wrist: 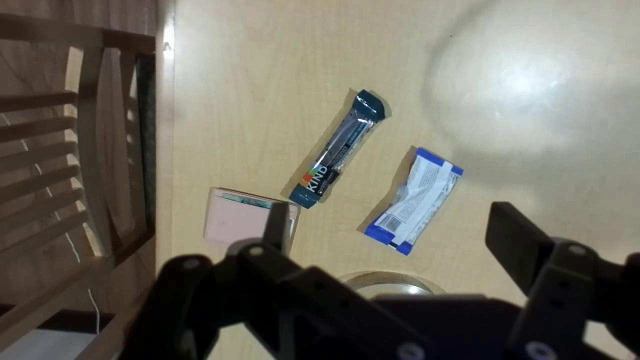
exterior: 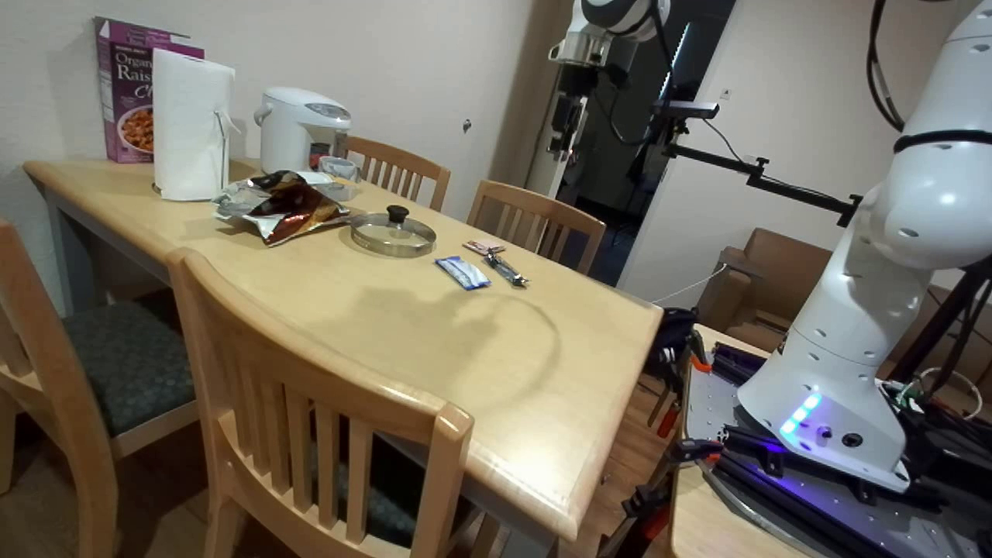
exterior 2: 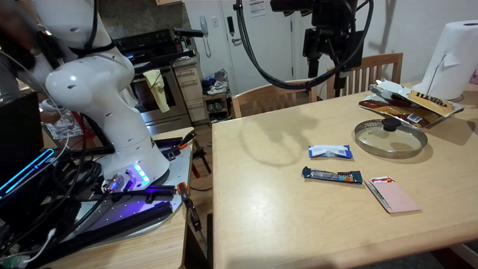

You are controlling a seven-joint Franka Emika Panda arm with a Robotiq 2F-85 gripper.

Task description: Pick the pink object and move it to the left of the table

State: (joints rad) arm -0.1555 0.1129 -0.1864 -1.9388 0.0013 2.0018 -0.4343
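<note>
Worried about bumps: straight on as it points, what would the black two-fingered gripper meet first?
Pointing down, the gripper would probably meet the oblong white-and-blue plastic-looking packet, seen between its open jaws in the wrist view. Depth is unclear; it might miss and reach the light-wood table.

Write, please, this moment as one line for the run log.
gripper: open, empty, above table | pink card holder: flat on table, beside wrapped bar | pick: not yet done
</note>
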